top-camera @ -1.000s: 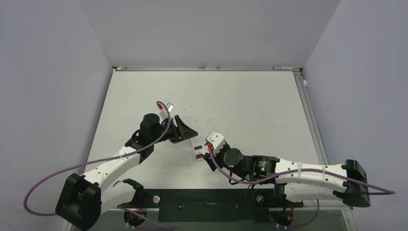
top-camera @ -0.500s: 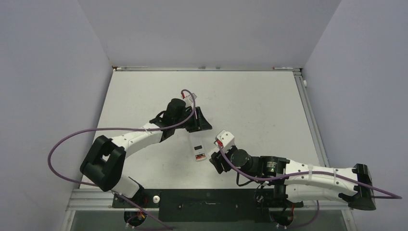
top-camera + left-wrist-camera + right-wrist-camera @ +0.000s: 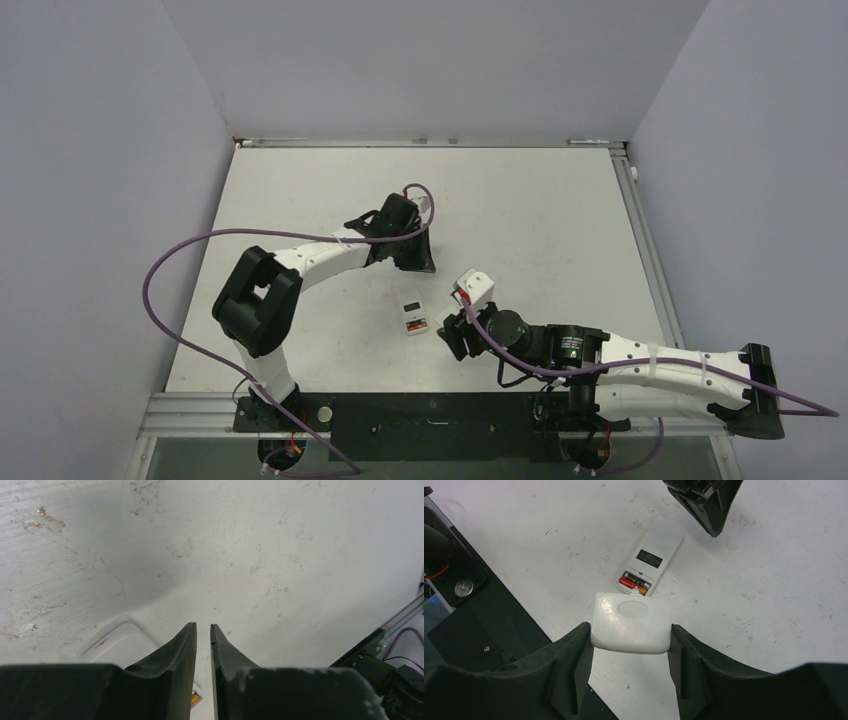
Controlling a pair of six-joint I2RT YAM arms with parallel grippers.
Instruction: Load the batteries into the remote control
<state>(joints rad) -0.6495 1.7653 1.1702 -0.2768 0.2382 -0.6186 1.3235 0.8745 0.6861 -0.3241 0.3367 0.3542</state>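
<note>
- Right wrist: batteries (image 3: 635, 584) are sitting in the remote control (image 3: 651, 560), lying back-up mid-way across the worktop (image 3: 774, 555).
- Your right gripper (image 3: 629, 630) is clamping the white cover (image 3: 631, 615), not yet fitted.
- Your left gripper (image 3: 203, 630) is hanging empty, jaws nearly together.

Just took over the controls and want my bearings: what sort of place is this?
Probably a robot test booth in a lab, not a home: a scuffed white table, plain grey walls closing it in on three sides, and a metal rail along its far edge.
</note>
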